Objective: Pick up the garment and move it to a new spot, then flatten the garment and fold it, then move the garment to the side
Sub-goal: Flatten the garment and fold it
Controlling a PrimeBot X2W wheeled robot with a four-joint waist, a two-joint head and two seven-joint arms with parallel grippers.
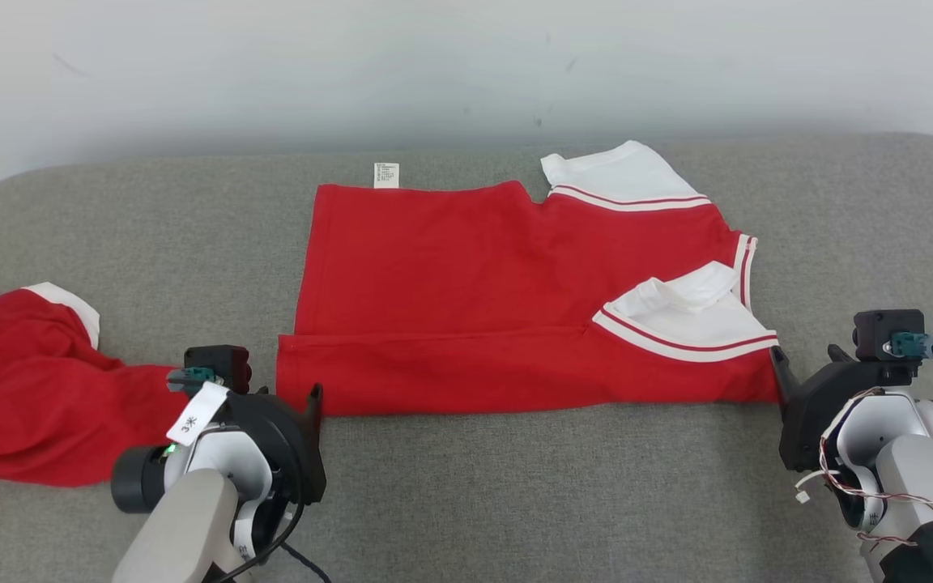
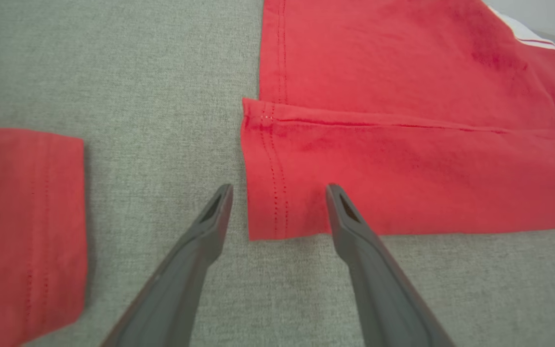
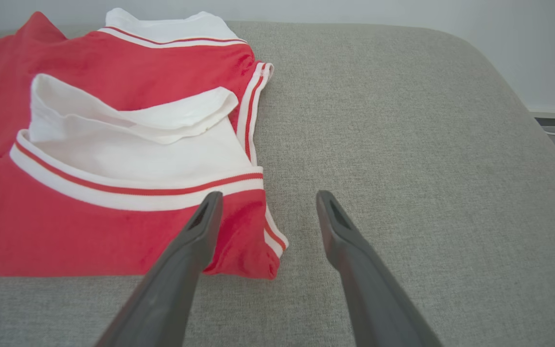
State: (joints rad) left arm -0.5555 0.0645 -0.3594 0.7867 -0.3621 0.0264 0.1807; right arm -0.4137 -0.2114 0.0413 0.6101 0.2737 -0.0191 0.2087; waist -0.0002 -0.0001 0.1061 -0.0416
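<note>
Surface [image 1: 515, 486] of grey fabric carries the red garment [image 1: 466, 275] at its middle, laid flat with its near edge folded over, hem toward the robot's left and white sleeves toward the right. A second red garment [image 1: 21, 389] lies bunched at the far left, apart from it. The left claw [image 2: 280, 189] stands wide and empty, straddling the garment's near hem corner. The right claw [image 3: 269, 194] is likewise wide and empty at the near sleeve corner, one finger over cloth, one over bare surface. A small white label [image 1: 386, 174] sticks out at the far edge.

Just two red garments: folded garment [image 1: 475, 275] and crumpled garment [image 1: 21, 389]. Two end effectors too, left end effector [image 2: 279, 190] and right end effector [image 3: 268, 197].
</note>
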